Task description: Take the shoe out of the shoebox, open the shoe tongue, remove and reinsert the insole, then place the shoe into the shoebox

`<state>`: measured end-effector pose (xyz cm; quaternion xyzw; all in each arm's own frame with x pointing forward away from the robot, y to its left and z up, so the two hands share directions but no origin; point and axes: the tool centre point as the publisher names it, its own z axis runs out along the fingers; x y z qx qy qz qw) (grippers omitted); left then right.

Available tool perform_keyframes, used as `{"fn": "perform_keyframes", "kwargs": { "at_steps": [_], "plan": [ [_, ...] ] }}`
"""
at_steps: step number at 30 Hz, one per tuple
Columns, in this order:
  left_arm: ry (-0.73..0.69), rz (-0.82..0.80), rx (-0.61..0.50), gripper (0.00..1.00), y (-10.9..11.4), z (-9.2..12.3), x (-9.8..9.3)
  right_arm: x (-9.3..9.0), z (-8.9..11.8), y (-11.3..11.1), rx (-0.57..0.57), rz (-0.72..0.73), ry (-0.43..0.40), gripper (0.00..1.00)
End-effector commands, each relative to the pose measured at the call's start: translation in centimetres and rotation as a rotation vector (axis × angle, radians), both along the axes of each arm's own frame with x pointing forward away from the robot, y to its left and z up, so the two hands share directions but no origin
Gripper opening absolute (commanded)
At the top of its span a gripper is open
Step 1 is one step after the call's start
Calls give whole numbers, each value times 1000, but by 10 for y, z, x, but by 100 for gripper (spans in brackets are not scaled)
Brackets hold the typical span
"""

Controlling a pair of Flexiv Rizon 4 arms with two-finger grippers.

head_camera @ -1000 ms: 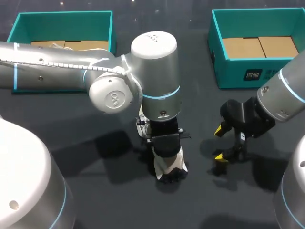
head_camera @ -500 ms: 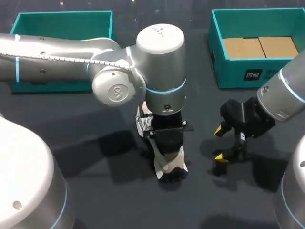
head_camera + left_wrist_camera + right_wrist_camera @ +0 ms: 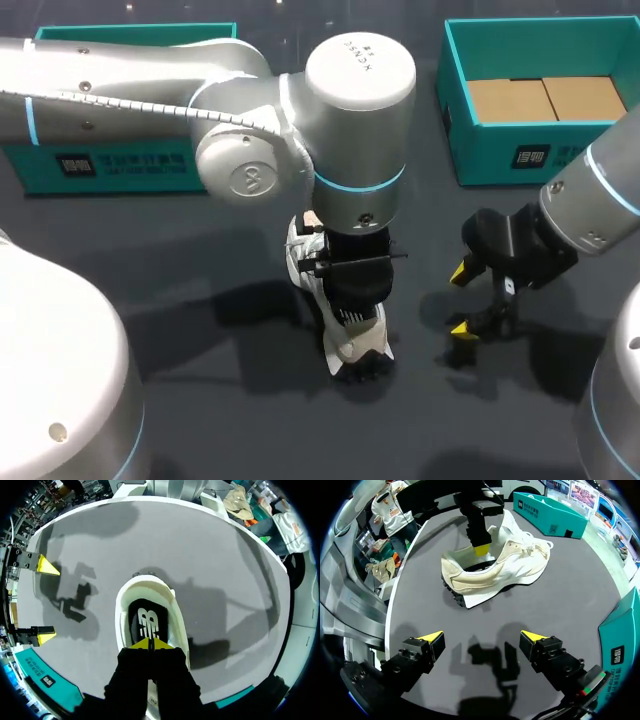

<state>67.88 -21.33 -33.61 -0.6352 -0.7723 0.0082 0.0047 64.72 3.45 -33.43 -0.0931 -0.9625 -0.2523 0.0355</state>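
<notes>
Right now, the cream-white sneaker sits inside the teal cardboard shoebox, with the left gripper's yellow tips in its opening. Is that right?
No: the head view shows the cream-white sneaker on the dark table, outside the teal cardboard shoebox. The left gripper does reach into its opening.

Robotics lab, silver robot arms [image 3: 150, 90], dark table [image 3: 250, 420]
</notes>
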Motion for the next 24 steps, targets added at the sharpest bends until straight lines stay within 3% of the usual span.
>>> {"fn": "perform_keyframes", "kwargs": {
  "at_steps": [1, 15, 24],
  "plan": [
    [3, 45, 19, 12, -3, -3, 6, -1, 0, 0, -1, -1, -3, 100],
    [10, 121, 42, 38, 8, -6, 7, -1, 0, 0, -1, -1, -3, 100],
    [1, 143, 35, 47, 15, -6, 5, -1, 0, 0, -1, -1, -3, 100]
  ]
}}
